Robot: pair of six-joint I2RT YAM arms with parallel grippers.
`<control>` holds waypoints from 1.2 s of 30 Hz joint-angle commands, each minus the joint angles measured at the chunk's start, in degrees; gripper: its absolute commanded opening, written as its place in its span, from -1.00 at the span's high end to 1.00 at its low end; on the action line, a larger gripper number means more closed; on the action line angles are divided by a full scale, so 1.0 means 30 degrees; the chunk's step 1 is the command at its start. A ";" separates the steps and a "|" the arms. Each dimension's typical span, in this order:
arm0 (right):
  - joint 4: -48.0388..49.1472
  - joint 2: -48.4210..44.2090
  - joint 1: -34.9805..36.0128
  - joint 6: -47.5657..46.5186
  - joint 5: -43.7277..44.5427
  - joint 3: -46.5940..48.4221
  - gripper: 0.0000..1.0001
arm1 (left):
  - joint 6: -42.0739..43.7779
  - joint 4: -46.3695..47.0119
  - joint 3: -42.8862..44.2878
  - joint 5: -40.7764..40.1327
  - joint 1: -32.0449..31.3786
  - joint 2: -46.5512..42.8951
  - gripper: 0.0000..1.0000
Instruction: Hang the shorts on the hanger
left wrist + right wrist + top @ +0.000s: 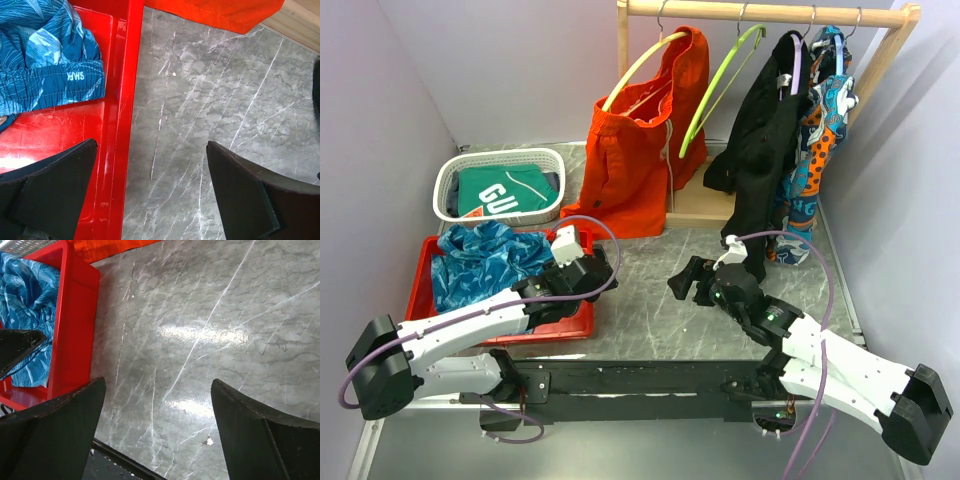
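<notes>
The blue-and-teal shorts lie crumpled in the red tray at the left. Their waistband shows in the left wrist view and the fabric in the right wrist view. The lime-green hanger hangs bare on the wooden rail at the back. My left gripper is open over the tray's right rim, beside the shorts and not touching them; nothing sits between its jaws. My right gripper is open above the marble tabletop, its jaws holding nothing.
A white basket holding a green garment stands behind the tray. On the rail hang orange-red shorts on a yellow hanger, a black garment and a blue-orange patterned garment. Walls close in left and right.
</notes>
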 commanded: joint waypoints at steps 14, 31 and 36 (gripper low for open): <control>0.0709 0.0215 0.0076 -0.0915 -0.0136 0.0398 -0.86 | -0.6108 -0.9946 0.6095 -0.0793 0.4917 0.2560 -0.93; 0.1352 0.0742 0.0105 -0.1561 -0.1484 0.0751 -0.86 | -0.5117 -0.3888 0.5250 0.1816 1.2248 0.8832 -0.42; 0.1528 0.0859 0.0105 -0.1647 -0.1923 0.0808 -0.86 | -0.4385 -0.3765 0.4427 0.2022 1.2190 0.7722 0.98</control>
